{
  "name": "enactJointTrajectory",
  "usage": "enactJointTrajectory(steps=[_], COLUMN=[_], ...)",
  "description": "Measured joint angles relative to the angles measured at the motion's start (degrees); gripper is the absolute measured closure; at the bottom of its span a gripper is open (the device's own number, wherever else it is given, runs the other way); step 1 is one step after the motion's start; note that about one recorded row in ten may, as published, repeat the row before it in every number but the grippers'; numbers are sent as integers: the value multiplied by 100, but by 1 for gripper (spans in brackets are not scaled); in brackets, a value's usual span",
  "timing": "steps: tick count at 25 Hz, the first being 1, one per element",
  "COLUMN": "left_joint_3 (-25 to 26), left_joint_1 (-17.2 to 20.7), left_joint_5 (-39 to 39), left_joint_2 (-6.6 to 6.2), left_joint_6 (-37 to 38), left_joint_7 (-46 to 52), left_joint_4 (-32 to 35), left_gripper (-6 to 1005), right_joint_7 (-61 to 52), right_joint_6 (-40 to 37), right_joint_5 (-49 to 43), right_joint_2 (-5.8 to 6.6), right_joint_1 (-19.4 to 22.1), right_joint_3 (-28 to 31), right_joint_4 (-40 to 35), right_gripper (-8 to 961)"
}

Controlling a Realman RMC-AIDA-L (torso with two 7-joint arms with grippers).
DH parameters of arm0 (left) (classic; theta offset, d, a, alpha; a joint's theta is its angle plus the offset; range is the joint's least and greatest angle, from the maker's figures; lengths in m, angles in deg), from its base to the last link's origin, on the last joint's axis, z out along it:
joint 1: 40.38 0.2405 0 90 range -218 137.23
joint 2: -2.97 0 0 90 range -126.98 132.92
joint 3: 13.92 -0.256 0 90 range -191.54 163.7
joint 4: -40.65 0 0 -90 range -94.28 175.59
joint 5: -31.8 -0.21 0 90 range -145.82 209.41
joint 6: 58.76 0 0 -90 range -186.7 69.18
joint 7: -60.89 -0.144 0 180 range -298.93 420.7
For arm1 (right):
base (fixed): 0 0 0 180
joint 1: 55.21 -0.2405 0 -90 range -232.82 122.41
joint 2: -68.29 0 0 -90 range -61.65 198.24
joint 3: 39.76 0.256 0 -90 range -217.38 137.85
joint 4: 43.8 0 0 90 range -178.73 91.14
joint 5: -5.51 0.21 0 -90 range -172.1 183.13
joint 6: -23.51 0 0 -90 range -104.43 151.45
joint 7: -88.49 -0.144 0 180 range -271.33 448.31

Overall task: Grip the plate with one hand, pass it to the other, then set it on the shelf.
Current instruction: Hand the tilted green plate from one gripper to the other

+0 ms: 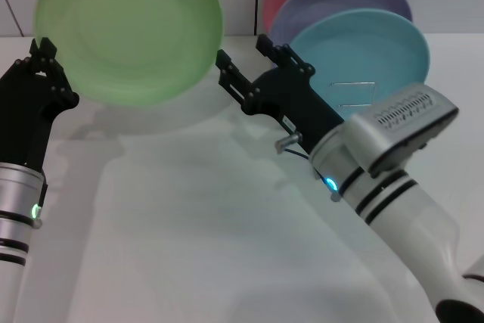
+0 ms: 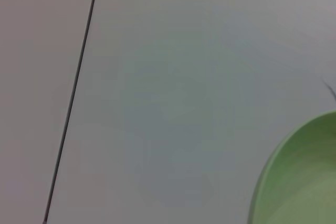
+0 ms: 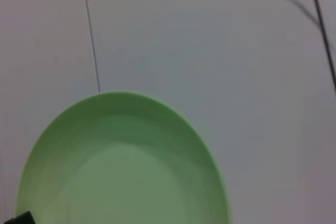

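Now we see our left gripper [image 1: 47, 62] pinching the green plate [image 1: 128, 28] by its rim, lifted and tilted above the table [image 1: 189, 225]. Just beside it, our right gripper [image 1: 246, 66] hangs spread, before stacked plates [image 1: 363, 43] in the rack [image 1: 355, 94].

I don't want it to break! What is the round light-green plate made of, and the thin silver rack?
The round light-green plate looks like matte plastic or melamine: even colour, no glare; ceramic is possible. The thin silver wire rack looks like shiny bent metal.
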State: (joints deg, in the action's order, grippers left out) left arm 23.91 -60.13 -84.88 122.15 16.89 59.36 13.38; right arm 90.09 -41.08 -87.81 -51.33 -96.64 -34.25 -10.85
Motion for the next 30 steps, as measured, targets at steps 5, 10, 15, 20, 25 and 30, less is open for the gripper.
enactJointTrajectory(steps=[5, 10, 15, 20, 25, 30], left_joint_3=[-54, -100, -115, -151, -161, -213], left_joint_1=[-36, -46, -47, -41, -35, -8], left_joint_5=[127, 195, 196, 195, 193, 190], left_joint_2=[0, 0, 0, 0, 0, 0], left_joint_6=[-20, -24, -25, -10, 2, 13], left_joint_7=[-136, -145, -147, -145, -133, -129], left_joint_4=[-55, -55, -54, -51, -49, -63], left_gripper=[974, 974, 973, 973, 973, 974], right_joint_7=[2, 4, 7, 8, 8, 8], right_joint_6=[365, 546, 742, 821, 837, 848], right_joint_5=[-437, -525, -530, -534, -538, -538], right_joint_2=[-2, -8, -9, -8, -9, -8], right_joint_1=[-31, -130, -215, -232, -234, -233], right_joint_3=[505, 691, 832, 882, 895, 949], right_joint_4=[6, 22, 26, 28, 25, 21], right_gripper=[260, 261, 261, 261, 310, 452])
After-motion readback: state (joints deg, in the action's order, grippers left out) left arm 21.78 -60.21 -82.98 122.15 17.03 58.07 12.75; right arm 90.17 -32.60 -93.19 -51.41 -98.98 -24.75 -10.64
